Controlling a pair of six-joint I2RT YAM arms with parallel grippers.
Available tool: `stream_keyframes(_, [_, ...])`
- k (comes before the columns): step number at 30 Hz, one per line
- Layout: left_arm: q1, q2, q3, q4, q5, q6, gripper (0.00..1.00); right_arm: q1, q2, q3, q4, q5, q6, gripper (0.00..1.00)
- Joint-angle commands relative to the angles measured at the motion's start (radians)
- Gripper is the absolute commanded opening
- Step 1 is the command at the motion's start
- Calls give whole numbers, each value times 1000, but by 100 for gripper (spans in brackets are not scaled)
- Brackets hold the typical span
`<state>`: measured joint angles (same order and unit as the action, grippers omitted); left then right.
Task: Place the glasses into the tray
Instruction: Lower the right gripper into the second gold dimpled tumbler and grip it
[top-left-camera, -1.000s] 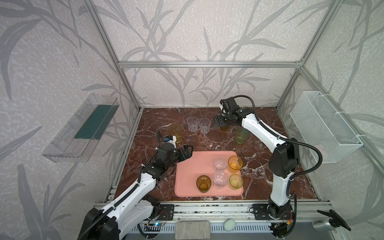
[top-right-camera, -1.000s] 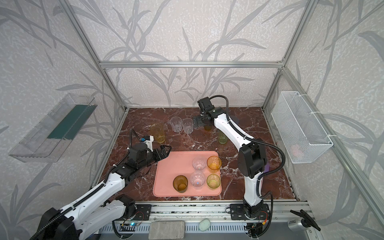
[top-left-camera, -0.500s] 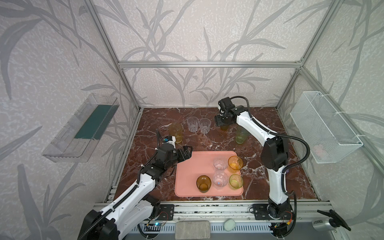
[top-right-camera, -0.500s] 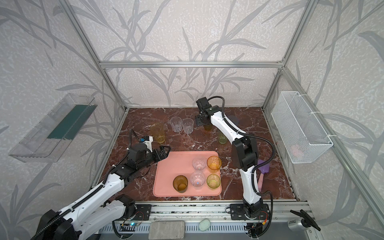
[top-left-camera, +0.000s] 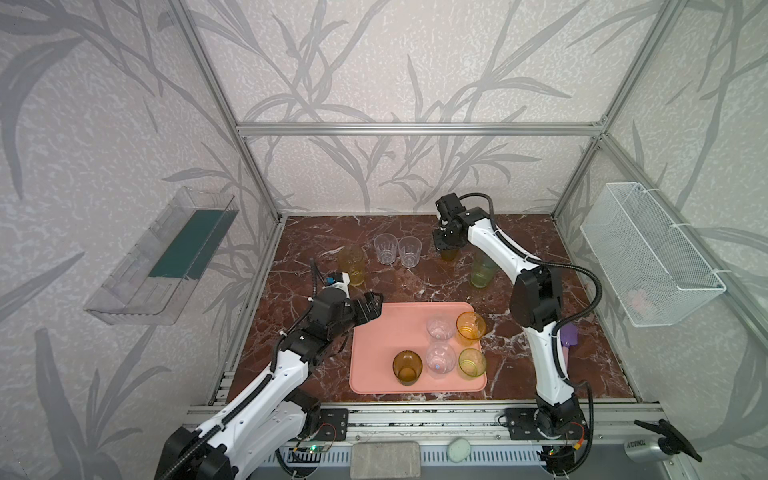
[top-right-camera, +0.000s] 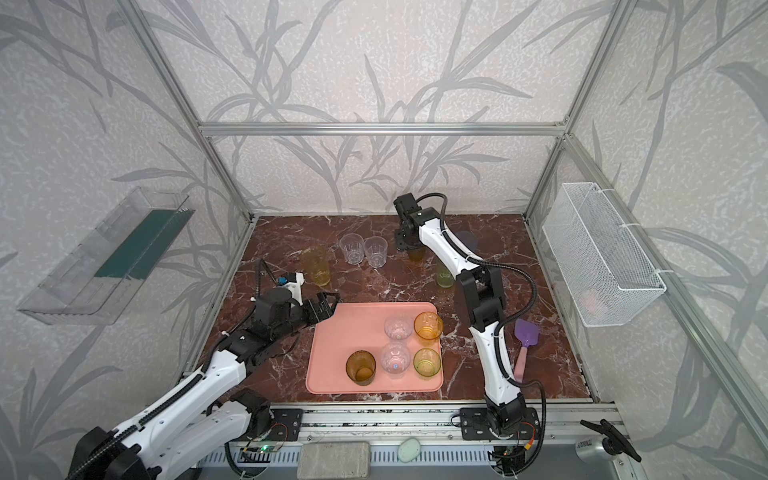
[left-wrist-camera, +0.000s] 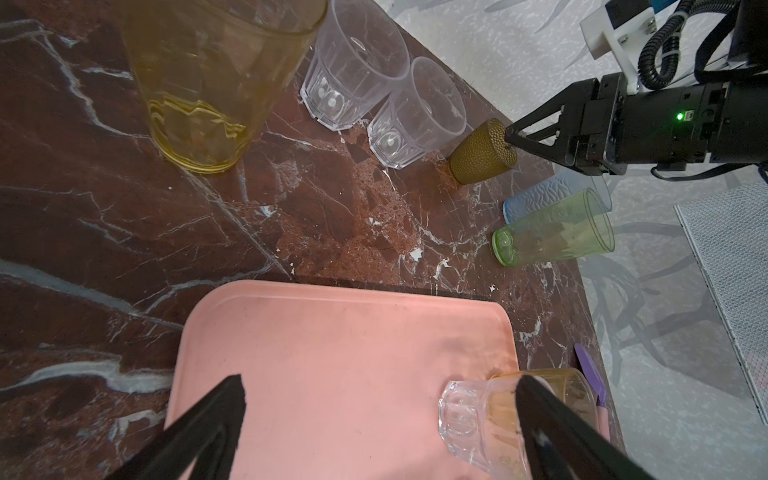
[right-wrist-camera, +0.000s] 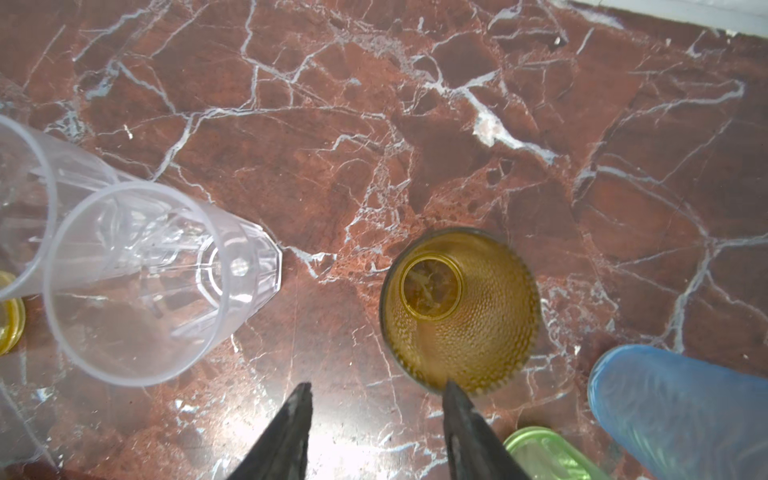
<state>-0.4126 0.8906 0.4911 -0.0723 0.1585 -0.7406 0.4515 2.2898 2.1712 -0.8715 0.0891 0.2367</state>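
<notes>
The left gripper (left-wrist-camera: 378, 380) hangs spread wide over the pink tray (left-wrist-camera: 332, 332), where a clear glass (left-wrist-camera: 465, 419) and an orange glass (left-wrist-camera: 552, 395) stand side by side near one edge. Past the tray's far edge, on the marble table (left-wrist-camera: 124, 208), the right gripper (left-wrist-camera: 509, 134) has its tips at the rim of a dotted amber glass (left-wrist-camera: 482, 153).

top views share the whole table (top-left-camera: 415, 286) from above; wrist views close.

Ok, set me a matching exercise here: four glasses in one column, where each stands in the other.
1 tall yellow glass
2 tall green glass
3 orange glass
4 dimpled amber glass

A on the tray
B at the right gripper
C on the table beside the blue glass
D on the table beside the clear faceted glasses

Pairs: 1-D, 2-C, 3-A, 4-B
</notes>
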Motion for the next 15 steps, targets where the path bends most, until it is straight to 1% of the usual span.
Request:
stream_keyframes(1, [6, -13, 25, -15, -12, 9, 99, -6, 48, 83, -101, 6, -5, 46])
stream_keyframes(5, [8, -13, 23, -18, -13, 9, 99, -5, 89, 146, -146, 6, -5, 41])
stream_keyframes(15, [6, -13, 26, -20, -19, 15, 99, -7, 124, 177, -155, 16, -7, 34])
